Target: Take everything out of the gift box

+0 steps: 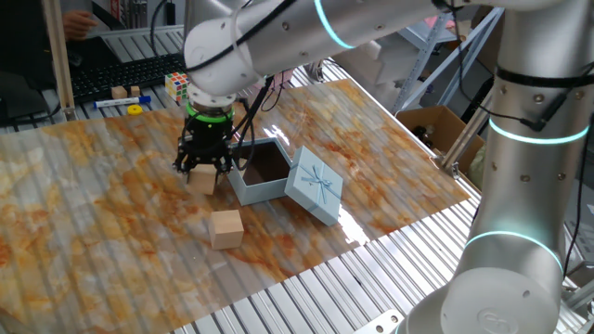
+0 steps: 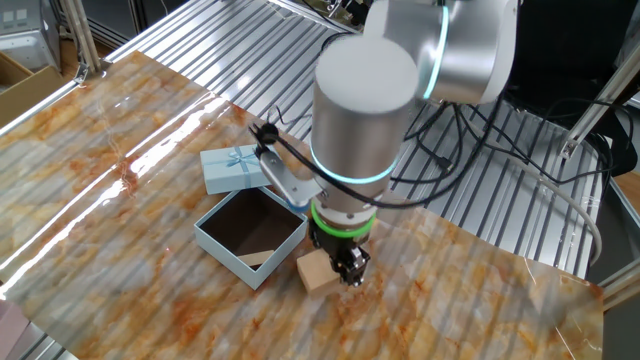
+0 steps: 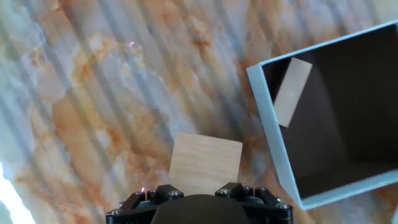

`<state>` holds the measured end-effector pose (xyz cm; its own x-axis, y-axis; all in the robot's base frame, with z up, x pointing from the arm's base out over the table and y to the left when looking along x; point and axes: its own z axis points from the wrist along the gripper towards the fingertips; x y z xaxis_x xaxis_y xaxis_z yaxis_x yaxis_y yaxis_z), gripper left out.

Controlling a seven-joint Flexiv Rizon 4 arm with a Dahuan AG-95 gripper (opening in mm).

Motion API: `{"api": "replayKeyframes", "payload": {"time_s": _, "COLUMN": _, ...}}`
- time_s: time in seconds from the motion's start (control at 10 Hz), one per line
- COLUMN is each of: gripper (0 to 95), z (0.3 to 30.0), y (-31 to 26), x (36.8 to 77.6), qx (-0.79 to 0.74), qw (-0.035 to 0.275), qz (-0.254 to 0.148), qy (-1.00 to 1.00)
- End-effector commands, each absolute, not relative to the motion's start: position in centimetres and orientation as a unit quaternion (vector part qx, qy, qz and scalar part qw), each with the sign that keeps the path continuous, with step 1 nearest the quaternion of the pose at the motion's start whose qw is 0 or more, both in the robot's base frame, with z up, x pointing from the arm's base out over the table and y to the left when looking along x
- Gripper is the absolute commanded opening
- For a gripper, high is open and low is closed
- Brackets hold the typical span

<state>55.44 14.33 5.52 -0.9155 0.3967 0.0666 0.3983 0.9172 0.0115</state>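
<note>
A: Nearest you, the gripper (image 1: 203, 169) is pointing straight down, its jaws part-open above a wooden block (image 1: 202, 178) that is sitting on the bench (image 1: 111, 213) just beside the gift box (image 2: 250, 236). I'm judging it not held, not certain.

B: What are you risking?

A: If you're moving too close to the box wall, the block may be tipping against it or knocking the box.

B: And farther out?

A: Another block (image 3: 291, 90) is leaning inside the box, against the wall; a second loose block (image 1: 225, 228) and the lid (image 1: 313, 185) are crowding your path back.
</note>
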Motion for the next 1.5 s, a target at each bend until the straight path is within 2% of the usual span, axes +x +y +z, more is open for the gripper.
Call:
{"api": "replayKeyframes", "payload": {"time_s": 0.1, "gripper": 0.0, "z": 5.1, "y": 14.3, "x": 55.4, "qx": -0.21, "qw": 0.033, "qz": -0.013, "qy": -0.977}}
{"api": "replayKeyframes", "payload": {"time_s": 0.4, "gripper": 0.0, "z": 3.9, "y": 14.5, "x": 55.6, "qx": -0.217, "qw": 0.029, "qz": -0.012, "qy": -0.976}}
{"api": "replayKeyframes", "payload": {"time_s": 0.5, "gripper": 19.0, "z": 3.5, "y": 14.6, "x": 55.6, "qx": -0.221, "qw": 0.027, "qz": -0.012, "qy": -0.975}}
{"api": "replayKeyframes", "payload": {"time_s": 0.7, "gripper": 19.0, "z": 3.1, "y": 14.6, "x": 55.7, "qx": -0.229, "qw": 0.028, "qz": -0.011, "qy": -0.973}}
{"api": "replayKeyframes", "payload": {"time_s": 1.1, "gripper": 95.0, "z": 3.0, "y": 14.6, "x": 55.7, "qx": -0.252, "qw": 0.035, "qz": -0.008, "qy": -0.967}}
{"api": "replayKeyframes", "payload": {"time_s": 1.5, "gripper": 95.0, "z": 3.4, "y": 14.6, "x": 55.8, "qx": -0.267, "qw": 0.059, "qz": -0.009, "qy": -0.962}}
